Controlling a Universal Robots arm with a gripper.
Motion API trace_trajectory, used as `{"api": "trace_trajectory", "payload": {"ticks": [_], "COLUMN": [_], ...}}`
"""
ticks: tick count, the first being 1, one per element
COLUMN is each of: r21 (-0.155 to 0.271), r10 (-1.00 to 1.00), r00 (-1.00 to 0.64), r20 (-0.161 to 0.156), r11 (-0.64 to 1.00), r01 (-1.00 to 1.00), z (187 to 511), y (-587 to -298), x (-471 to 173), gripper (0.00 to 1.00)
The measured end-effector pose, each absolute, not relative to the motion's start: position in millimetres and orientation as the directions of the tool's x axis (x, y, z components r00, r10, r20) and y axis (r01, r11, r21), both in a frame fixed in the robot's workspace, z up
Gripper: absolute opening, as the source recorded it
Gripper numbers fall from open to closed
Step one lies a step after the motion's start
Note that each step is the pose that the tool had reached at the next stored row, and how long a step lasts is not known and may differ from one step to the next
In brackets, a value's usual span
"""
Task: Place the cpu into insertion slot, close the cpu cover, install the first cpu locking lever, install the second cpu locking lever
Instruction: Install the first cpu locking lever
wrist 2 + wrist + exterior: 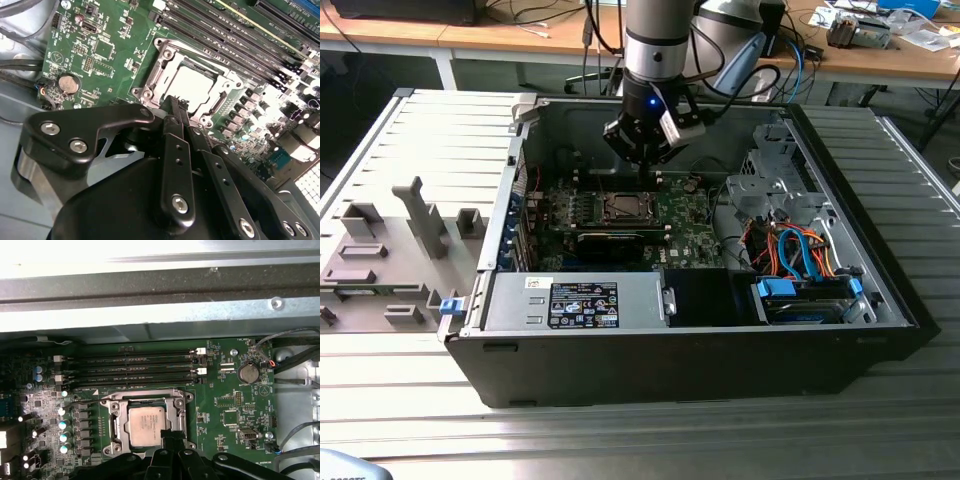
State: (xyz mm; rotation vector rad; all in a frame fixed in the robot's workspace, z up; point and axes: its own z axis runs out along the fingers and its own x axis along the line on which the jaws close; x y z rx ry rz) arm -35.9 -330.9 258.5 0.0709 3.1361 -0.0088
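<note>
1. Black metal fingers of our claw (175, 107) press together with nothing between them, their tips hanging just above one edge of the insertion slot (148, 424).
2. We see the cpu (145, 426) already lying flat in that slot, its silver-grey top square and bare in both wrist views.
3. We judge the first step done. The cpu cover (116, 416), a thin silver frame, seems to lie around the chip, though we cannot tell whether it is fully down.
4. We cannot tell whether either locking lever is fastened.
5. Around the slot spreads the green motherboard (225, 405), inside an open computer case (840, 290) on a ribbed metal table (410, 420).
</note>
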Motion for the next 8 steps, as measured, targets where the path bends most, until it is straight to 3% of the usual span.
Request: {"api": "trace_trajectory", "payload": {"ticks": [8], "r21": [-0.005], "r10": [0.045], "r00": [-0.999], "r20": [-0.005], "r11": [0.999], "r01": [0.045], "z": [258.5], "y": [-330.9], "x": [-39.2], "gripper": [0.11]}}
